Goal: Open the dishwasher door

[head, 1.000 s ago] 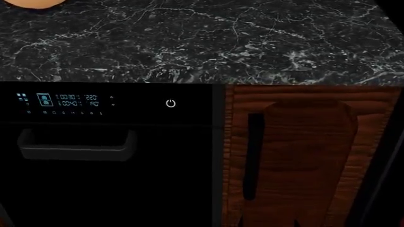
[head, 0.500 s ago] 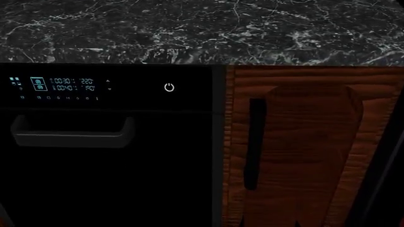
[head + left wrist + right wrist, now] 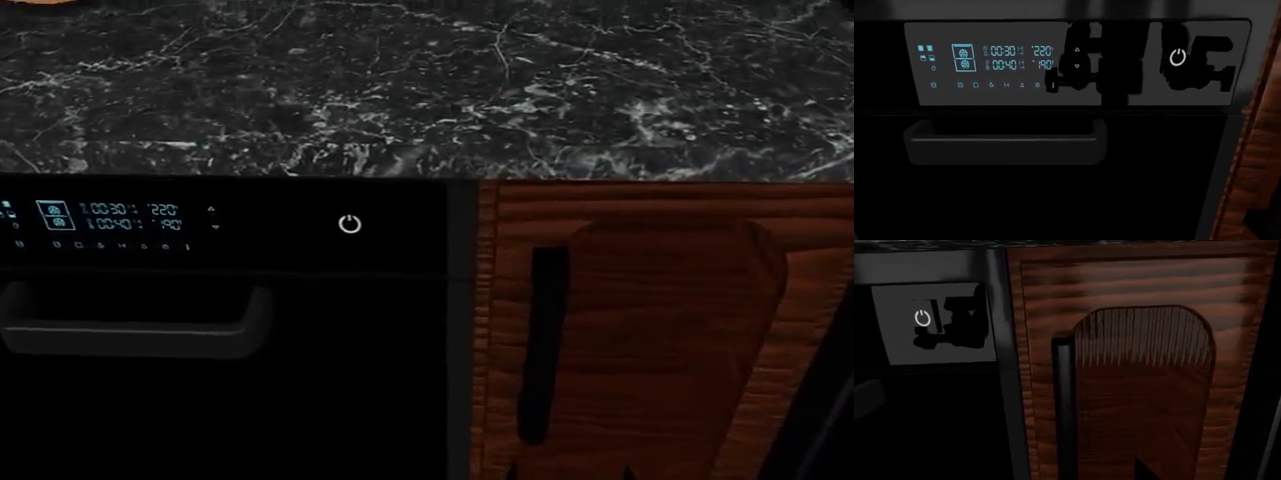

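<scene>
Left wrist view: the dishwasher door (image 3: 1054, 165) fills nearly the whole frame, a glossy black panel standing shut. Its cyan readout (image 3: 987, 60) runs across the upper left and the white power symbol (image 3: 1177, 57) sits at the upper right. The dark grey bar handle (image 3: 1006, 145) lies level across the middle left, just beneath the control strip. Dark arm-like shapes show on the gloss at upper centre and upper right; they look like the robot's reflection, though the render is too dim to be sure. This camera faces the handle squarely, which suits an approach by the left arm. The left gripper itself does not show, so whether its jaws are spread or pressed together cannot be told.

Head view: the black marble worktop (image 3: 427, 90) spans the upper third. Under it the dishwasher door occupies the lower left, its handle cut by the left edge, and the red-brown cabinet door (image 3: 654, 330) with its black vertical handle (image 3: 541, 345) takes the lower right. Only the dark tips of a gripper are in this frame, at the bottom edge right of centre.

Right wrist view: the cabinet door dominates centre and right, and a slice of the dishwasher panel with the power symbol appears at upper left. The right gripper is out of sight but for a dark fingertip at the bottom edge, right of centre. Judging by this, the pull has not begun; the handle is untouched.
</scene>
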